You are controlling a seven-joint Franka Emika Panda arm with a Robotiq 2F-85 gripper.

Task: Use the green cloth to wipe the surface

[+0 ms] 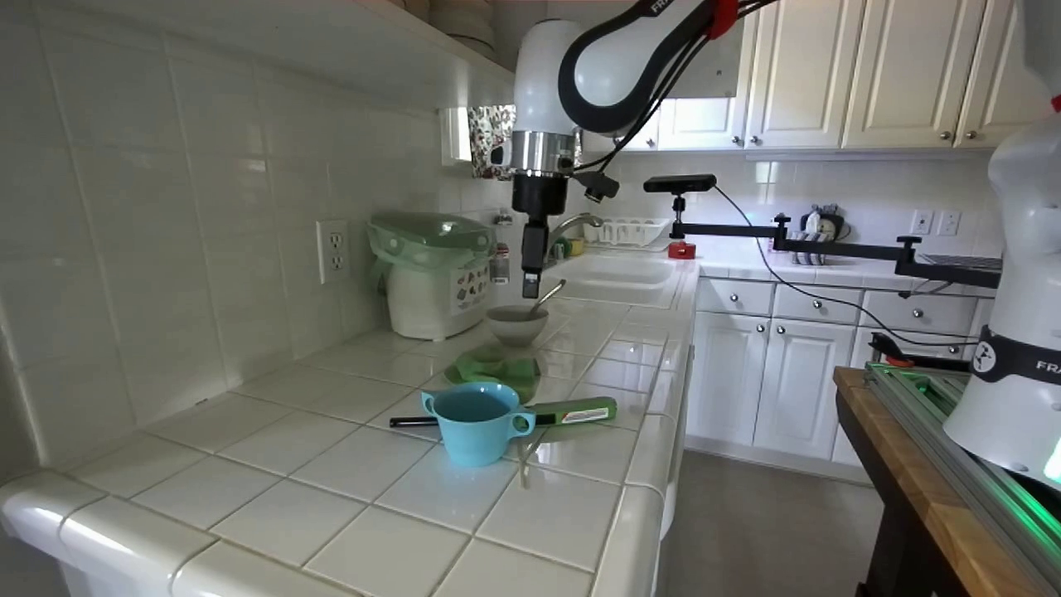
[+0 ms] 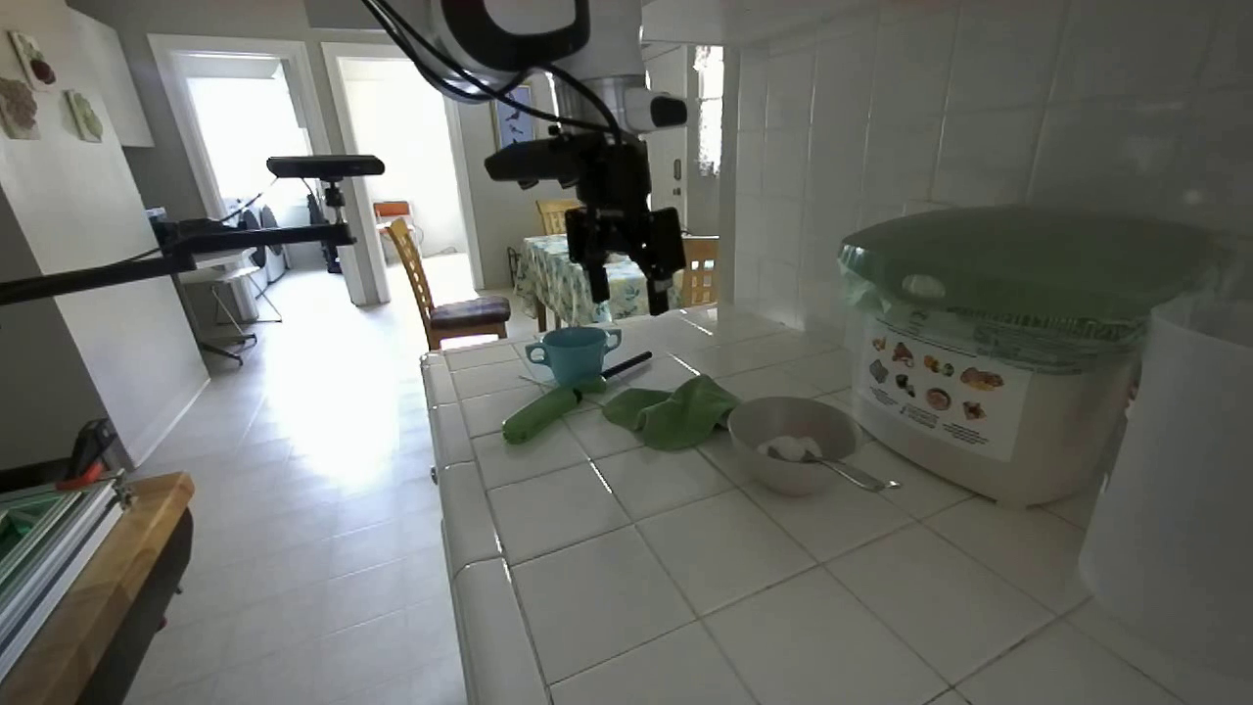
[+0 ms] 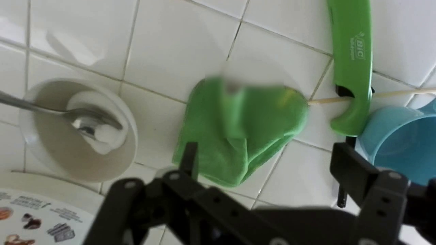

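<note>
The green cloth lies loosely folded on the white tiled counter. It also shows in an exterior view and near the middle of the wrist view. Part of the wrist picture over the cloth is blurred. My gripper is open, fingers wide apart, with nothing between them. In both exterior views the gripper hangs pointing down, well above the counter and apart from the cloth. In the wrist view the left finger overlaps the cloth's lower left edge and the right finger overlaps the lighter's black tube.
A grey bowl with a spoon stands beside the cloth. On the other side are a green lighter, a thin stick and a blue two-handled cup. A lidded bin stands by the wall, under a shelf.
</note>
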